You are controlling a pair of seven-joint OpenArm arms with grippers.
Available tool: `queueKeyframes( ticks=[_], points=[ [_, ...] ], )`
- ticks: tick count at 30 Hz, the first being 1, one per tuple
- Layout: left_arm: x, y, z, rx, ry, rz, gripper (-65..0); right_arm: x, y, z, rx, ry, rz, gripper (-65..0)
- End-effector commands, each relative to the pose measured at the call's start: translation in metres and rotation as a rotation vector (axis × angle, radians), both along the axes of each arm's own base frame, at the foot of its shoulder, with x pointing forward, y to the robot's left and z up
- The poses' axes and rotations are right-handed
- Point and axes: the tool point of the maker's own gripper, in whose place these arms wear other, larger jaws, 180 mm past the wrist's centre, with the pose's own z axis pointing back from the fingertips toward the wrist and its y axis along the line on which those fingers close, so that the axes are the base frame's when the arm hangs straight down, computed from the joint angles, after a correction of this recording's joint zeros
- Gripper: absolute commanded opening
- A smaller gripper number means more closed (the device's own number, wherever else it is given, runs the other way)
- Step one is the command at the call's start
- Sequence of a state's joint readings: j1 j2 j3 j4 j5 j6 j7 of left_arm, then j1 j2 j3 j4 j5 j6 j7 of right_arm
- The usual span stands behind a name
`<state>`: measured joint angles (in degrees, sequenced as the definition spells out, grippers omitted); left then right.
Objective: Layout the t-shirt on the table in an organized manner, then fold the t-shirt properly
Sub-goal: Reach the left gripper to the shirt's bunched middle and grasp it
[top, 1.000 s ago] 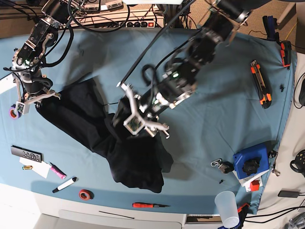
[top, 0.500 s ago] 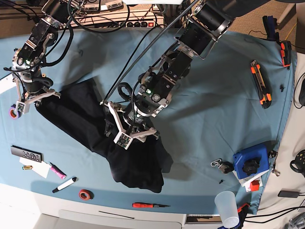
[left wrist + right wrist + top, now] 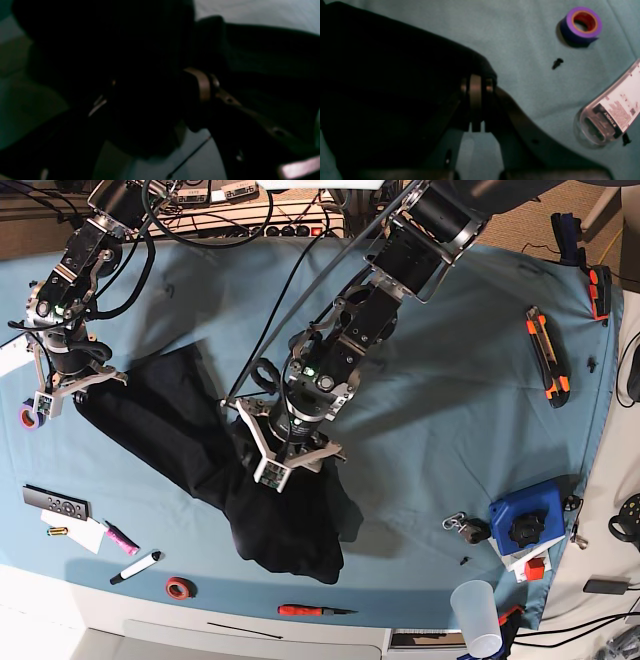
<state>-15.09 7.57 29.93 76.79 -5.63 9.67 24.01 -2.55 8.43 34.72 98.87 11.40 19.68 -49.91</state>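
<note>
The black t-shirt [image 3: 200,440] lies crumpled on the light blue table [image 3: 450,410], stretched from the left toward the front centre. At its left edge my right gripper [image 3: 72,385] is shut on the fabric. In the right wrist view the closed fingertips [image 3: 476,82] pinch a corner of the t-shirt [image 3: 395,75]. My left gripper [image 3: 285,455] stands open, lowered above the bunched middle of the shirt. The left wrist view is dark. There, black t-shirt fabric [image 3: 262,57] fills the space around the left gripper [image 3: 152,95], and one finger [image 3: 203,85] shows.
A purple tape roll [image 3: 582,25], a small black screw [image 3: 557,63] and a clear plastic case [image 3: 610,112] lie near the right gripper. Along the front sit a remote [image 3: 55,502], markers [image 3: 135,565], red tape [image 3: 180,587], a screwdriver [image 3: 315,610], a blue box [image 3: 525,520] and a cup [image 3: 478,615].
My left arm has come down and turned a little, staying above the shirt's bunched middle. The right gripper has kept its hold without moving.
</note>
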Motion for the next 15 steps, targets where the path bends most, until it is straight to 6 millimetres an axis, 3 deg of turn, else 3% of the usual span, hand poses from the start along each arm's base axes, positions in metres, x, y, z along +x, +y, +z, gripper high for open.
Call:
queueKeyframes(
  ticks=[1, 5, 12, 15],
  points=[
    [0.007, -0.012, 0.023, -0.047, -0.056, -0.01, -30.0, 0.007, -0.005, 0.016, -0.03, -0.048, 0.003, -65.0],
    [0.011, -0.014, 0.019, -0.062, -0.042, -0.014, -33.5, 0.007, -0.004, 0.015, -0.023, -0.049, 0.005, -65.0],
    [0.037, -0.011, 0.021, -0.022, -0.039, -0.012, -65.0, 0.007, -0.002, 0.014, -0.009, -0.048, 0.008, -65.0],
    [0.042, -0.006, 0.019, 0.036, -0.036, -0.009, -65.0, 0.007, -0.002, 0.015, -0.013, -0.051, 0.007, -65.0]
  ],
)
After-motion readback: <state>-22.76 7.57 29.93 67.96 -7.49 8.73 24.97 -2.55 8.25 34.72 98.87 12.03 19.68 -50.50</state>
